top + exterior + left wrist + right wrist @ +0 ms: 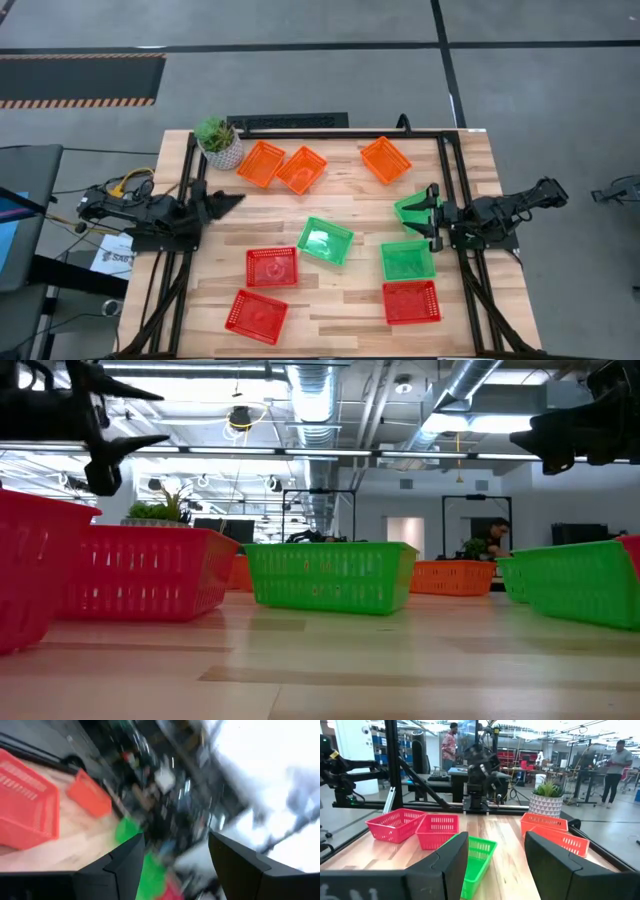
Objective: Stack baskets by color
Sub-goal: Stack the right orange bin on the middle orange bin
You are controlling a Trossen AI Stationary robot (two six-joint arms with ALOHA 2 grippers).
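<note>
Nine mesh baskets sit on the wooden table. Three orange ones [261, 163] [302, 169] [386, 160] rest on their bases along the far side. Two green ones [326, 241] [407, 260] sit mid-table, and a third green basket [412, 208] lies partly beneath my right gripper [432, 213]. Three red ones [272, 267] [257, 316] [411, 302] sit near the front. My left gripper [235, 200] hovers open at the left edge, high above the table [140, 420], with nothing between its fingers [175, 837]. My right gripper [495, 837] is open too, with a green basket [479, 854] showing beyond its fingers.
A green plant in a white pot [218, 140] stands at the far left corner beside the orange baskets. A black frame [440, 150] runs along the table's far, left and right sides. Bare wood lies between the orange row and the green baskets. People stand in the room beyond.
</note>
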